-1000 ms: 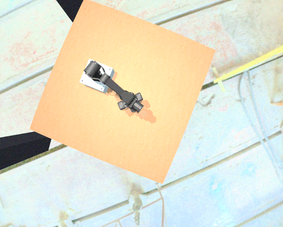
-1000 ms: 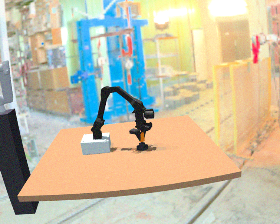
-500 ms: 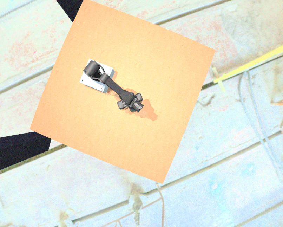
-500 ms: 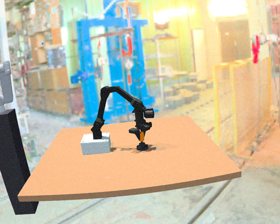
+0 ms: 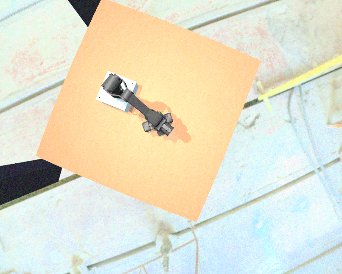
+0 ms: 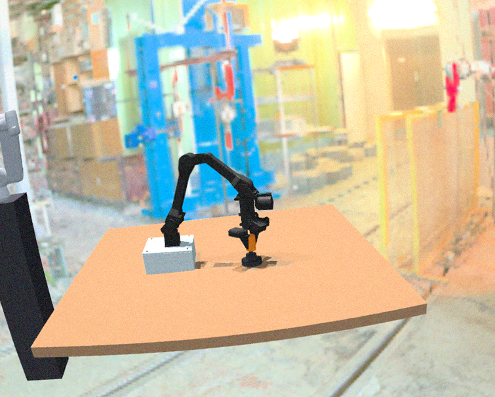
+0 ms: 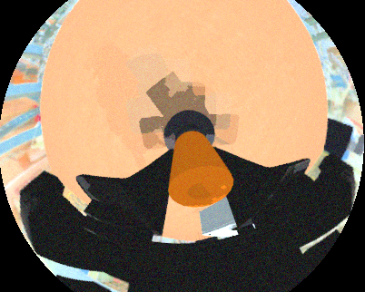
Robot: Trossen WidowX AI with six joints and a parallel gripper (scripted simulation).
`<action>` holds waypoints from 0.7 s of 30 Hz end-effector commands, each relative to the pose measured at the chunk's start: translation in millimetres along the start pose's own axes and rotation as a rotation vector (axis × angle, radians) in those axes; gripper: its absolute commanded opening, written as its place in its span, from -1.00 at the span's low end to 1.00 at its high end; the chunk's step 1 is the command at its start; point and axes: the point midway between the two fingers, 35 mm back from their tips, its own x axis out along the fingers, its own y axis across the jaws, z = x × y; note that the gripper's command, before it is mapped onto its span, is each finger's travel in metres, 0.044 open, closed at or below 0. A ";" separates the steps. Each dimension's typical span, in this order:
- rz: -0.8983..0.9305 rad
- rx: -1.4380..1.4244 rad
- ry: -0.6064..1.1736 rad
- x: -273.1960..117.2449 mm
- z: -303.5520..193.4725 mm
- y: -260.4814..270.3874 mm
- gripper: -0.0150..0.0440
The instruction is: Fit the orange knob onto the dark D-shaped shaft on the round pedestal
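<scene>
The orange knob [image 6: 252,242] [image 7: 200,156] is upright between the fingers of my gripper [image 6: 251,244] [image 7: 192,151], which is shut on it. The round dark pedestal [image 6: 251,261] [image 7: 188,119] stands on the table directly below. In the exterior view the knob's lower end is a little above the pedestal's wide body, with a short dark piece showing between them. In the wrist view the knob covers the pedestal's middle and hides the shaft. The knob's hole and the shaft's flat side are hidden. In the top view the arm hides both knob and pedestal.
The arm's white base box [image 5: 115,103] [image 6: 169,259] stands on the orange-tan table [image 5: 114,148] [image 6: 198,306]. A black pillar [image 6: 14,274] bearing a grey arm [image 6: 11,150] stands beyond the table's left edge in the exterior view.
</scene>
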 end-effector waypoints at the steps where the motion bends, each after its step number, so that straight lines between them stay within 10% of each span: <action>1: 0.003 0.007 -0.001 0.2 -0.5 0.2 -0.49; 21: 0.003 0.007 0.000 -4.7 -5.1 -2.9 -0.49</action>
